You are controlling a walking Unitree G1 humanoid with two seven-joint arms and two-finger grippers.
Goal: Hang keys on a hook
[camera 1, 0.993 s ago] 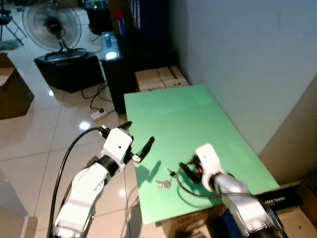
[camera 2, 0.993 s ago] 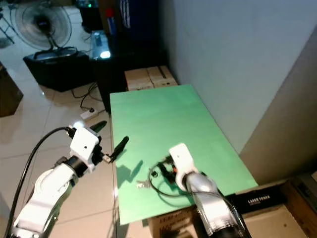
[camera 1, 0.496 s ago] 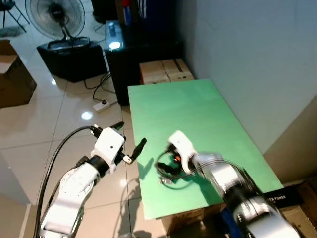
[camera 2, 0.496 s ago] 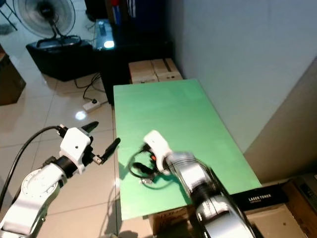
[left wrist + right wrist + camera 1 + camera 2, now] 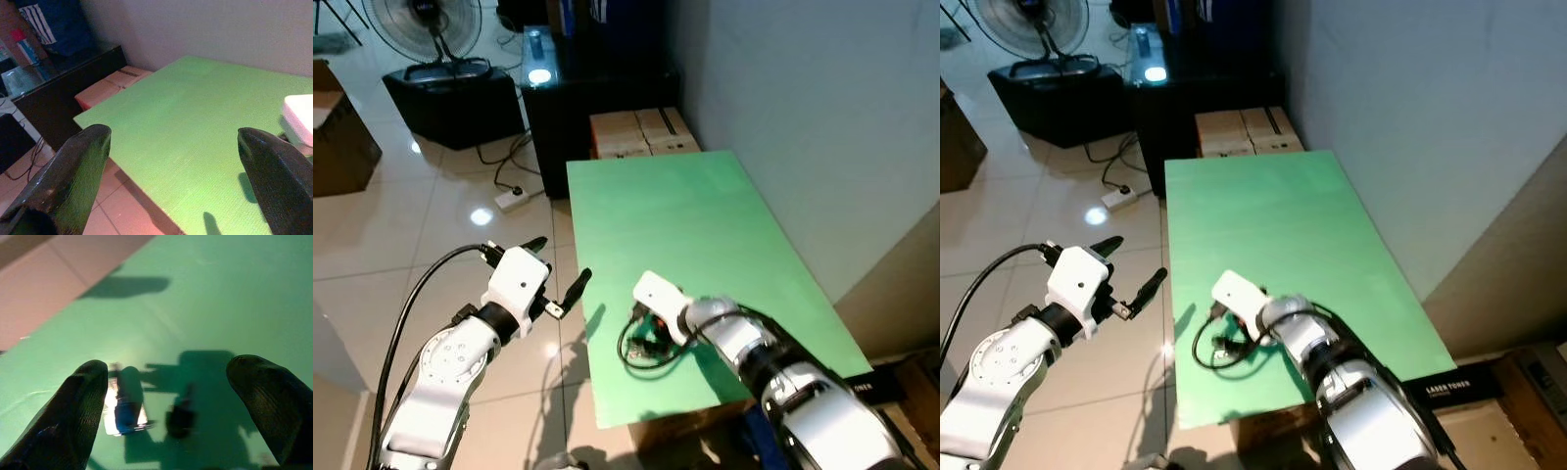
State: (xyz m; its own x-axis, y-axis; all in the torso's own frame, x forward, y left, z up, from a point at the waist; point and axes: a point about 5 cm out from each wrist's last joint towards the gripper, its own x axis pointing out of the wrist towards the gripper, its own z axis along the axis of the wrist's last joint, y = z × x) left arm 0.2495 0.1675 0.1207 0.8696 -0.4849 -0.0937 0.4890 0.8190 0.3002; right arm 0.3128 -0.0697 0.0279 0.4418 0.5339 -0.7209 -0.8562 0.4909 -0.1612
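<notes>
A small bunch of keys, silver with a blue part and a dark fob, lies on the green table near its front left corner. My right gripper hovers just above it, open, one black finger on each side of the keys. From the head, the keys show in part below the right wrist's white housing, with a black cable loop beside it. Off the table's left edge, over the floor, my left gripper is open and holds nothing.
A grey wall runs along the table's right side. Behind the table stand cardboard boxes and a dark cabinet. On the tiled floor to the left are a power strip, a black box, a fan and a brown carton.
My right gripper has swung left across the table to sit over the keys. The left arm has drawn back off the table edge. The head view has also shifted.
</notes>
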